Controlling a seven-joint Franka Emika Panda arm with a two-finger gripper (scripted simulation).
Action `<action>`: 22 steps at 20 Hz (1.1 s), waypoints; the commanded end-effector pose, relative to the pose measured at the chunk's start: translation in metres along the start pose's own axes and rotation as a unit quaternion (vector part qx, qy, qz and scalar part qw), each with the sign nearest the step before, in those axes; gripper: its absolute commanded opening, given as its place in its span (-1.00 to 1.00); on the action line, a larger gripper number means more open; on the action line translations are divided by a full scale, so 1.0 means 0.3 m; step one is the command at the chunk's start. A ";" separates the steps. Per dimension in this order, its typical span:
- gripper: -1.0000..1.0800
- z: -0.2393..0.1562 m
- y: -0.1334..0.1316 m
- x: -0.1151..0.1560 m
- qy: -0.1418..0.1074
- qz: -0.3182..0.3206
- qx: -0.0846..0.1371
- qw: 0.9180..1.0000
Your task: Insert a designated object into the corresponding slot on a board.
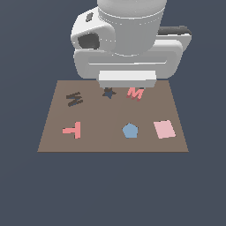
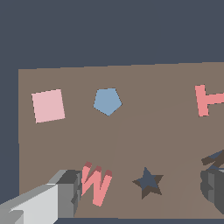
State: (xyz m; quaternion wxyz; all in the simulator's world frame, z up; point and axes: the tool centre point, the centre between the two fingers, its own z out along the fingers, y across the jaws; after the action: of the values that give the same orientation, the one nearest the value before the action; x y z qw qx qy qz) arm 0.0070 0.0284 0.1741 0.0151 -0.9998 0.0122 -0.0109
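The small salmon-red M-shaped block (image 1: 135, 93) lies on the flat brown rectangular board (image 1: 101, 141), at three o'clock from the dark star cut-out (image 1: 109, 93). The grey parallel gripper (image 2: 140, 192) hangs released, jaws astride both; centre over the block, then descend

Flat even light, faint shadows, soft low-resolution render

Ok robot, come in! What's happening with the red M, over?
Gripper open, holding nothing. M block loose on the board, beside one finger. M slot empty. Star cut-out lies between them. Over.
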 end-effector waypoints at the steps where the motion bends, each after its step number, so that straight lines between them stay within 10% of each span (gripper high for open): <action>1: 0.92 0.000 0.000 0.000 0.000 0.000 0.000 1.000; 22: 0.92 0.250 -0.098 -0.191 -0.004 0.112 -0.011 0.994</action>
State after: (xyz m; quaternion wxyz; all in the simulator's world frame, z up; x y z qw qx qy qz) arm -0.0415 0.0568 0.1079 0.0068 -0.9938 0.1106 -0.0053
